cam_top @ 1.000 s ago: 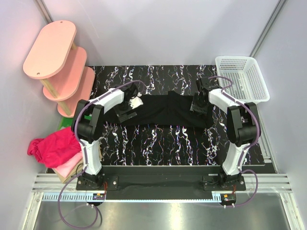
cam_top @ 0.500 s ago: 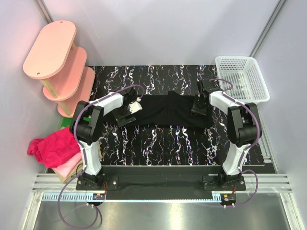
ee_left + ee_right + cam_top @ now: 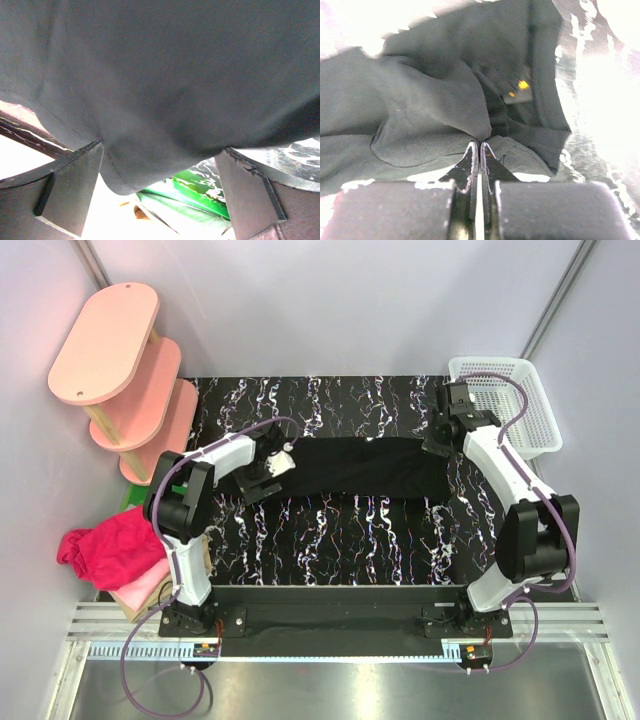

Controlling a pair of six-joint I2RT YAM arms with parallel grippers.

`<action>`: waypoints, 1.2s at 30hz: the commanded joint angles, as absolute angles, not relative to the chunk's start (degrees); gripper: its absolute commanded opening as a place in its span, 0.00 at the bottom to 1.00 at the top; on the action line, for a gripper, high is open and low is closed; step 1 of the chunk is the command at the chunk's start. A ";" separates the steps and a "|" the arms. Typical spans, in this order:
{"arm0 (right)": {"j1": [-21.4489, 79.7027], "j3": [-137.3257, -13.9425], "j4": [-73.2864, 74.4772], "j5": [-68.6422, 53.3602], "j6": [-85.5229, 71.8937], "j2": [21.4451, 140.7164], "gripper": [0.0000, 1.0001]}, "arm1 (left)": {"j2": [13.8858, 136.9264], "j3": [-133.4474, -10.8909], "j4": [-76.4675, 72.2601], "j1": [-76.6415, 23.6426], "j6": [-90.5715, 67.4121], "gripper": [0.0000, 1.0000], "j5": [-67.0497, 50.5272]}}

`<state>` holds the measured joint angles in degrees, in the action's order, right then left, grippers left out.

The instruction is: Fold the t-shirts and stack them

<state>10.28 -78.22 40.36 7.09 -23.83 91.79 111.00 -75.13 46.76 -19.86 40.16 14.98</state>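
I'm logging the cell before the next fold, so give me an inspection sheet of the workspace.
Surface: black table with white marbling.
Job's things: black t-shirt folded into a band, spanning both grippers; magenta t-shirt heaped off the table's left edge, on a pink one.
Clutter: green packet past the black shirt's left end.
Grippers: left gripper open, cloth draped between its fingers; right gripper shut on the shirt's right end.
Cables: purple cables loop along both arms, off the cloth.
Surroundings: white basket at the far right corner; pink shelf at far left.
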 commanded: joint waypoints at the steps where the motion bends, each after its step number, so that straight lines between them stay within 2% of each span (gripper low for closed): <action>1: 7.91 -75.59 42.54 11.08 -24.34 96.67 0.18 | 107.76 -74.36 45.88 -19.16 41.48 0.99 15.20; 2: 7.56 -75.50 42.71 10.55 -24.52 97.55 0.45 | 107.41 -74.36 45.88 -19.07 41.75 0.99 15.29; 3: 7.38 -75.50 43.06 9.33 -24.70 98.95 0.54 | 107.23 -74.36 45.97 -18.90 41.75 0.99 15.29; 5: 7.12 -76.11 43.50 8.27 -25.40 99.67 0.66 | 106.79 -74.18 45.97 -18.72 42.10 0.99 15.29; 6: 7.12 -76.55 43.68 8.09 -25.57 99.58 0.78 | 106.70 -74.01 45.97 -18.55 42.19 0.99 15.29; 7: 7.12 -77.16 43.86 8.26 -26.10 99.32 0.80 | 106.79 -73.92 45.88 -18.46 42.27 0.99 15.47; 11: 7.03 -83.99 45.61 9.49 -26.28 97.12 0.79 | 106.70 -73.92 45.97 -18.37 42.28 0.99 15.47; 14: 7.12 -89.10 46.84 8.36 -26.37 96.33 0.74 | 106.79 -73.92 45.88 -18.37 42.28 0.99 15.38; 17: 7.12 -90.53 45.10 -3.12 -27.51 97.03 0.68 | 106.87 -73.83 45.88 -18.37 42.27 0.99 15.38; 18: 7.12 -90.18 42.56 -10.73 -27.94 98.51 0.68 | 107.05 -73.74 45.62 -18.37 42.19 0.99 15.47; 21: 7.12 -88.95 39.56 -16.86 -29.70 103.77 0.62 | 107.40 -73.92 45.44 -18.11 42.27 0.99 15.73; 29: 6.94 -93.15 39.55 -18.98 -28.92 118.80 0.62 | 107.22 -74.27 45.44 -16.09 43.42 0.99 15.82; 36: 6.86 -94.75 39.64 -20.39 -28.57 124.28 0.62 | 108.72 -74.27 44.12 -10.73 45.52 0.99 16.35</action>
